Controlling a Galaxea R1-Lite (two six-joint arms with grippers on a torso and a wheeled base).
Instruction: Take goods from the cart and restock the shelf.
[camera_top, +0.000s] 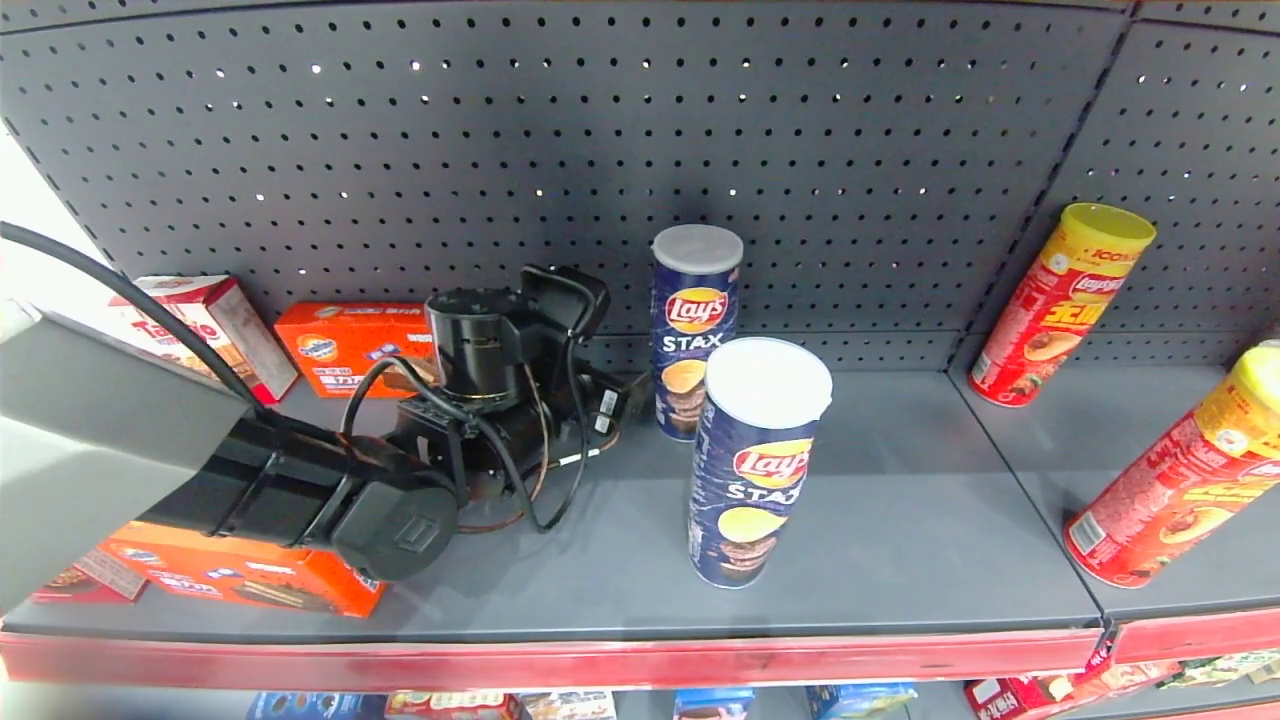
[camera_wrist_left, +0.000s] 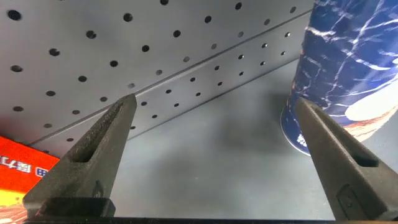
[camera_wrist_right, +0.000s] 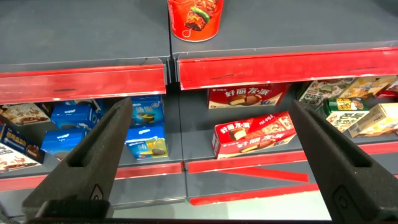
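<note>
- The left gripper has its two dark fingers wide apart, with nothing between them.
- A blue can stands upright on the grey shelf, just beside one finger.
- An orange box lies near the other finger, by the pegboard wall.

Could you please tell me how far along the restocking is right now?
Done: a blue rear can and front can stand upright on the shelf. In hand: nothing; the left gripper is open beside the rear can, the right gripper open and empty before the lower shelves. Left: fetching more goods; how many remain, I cannot tell.
</note>
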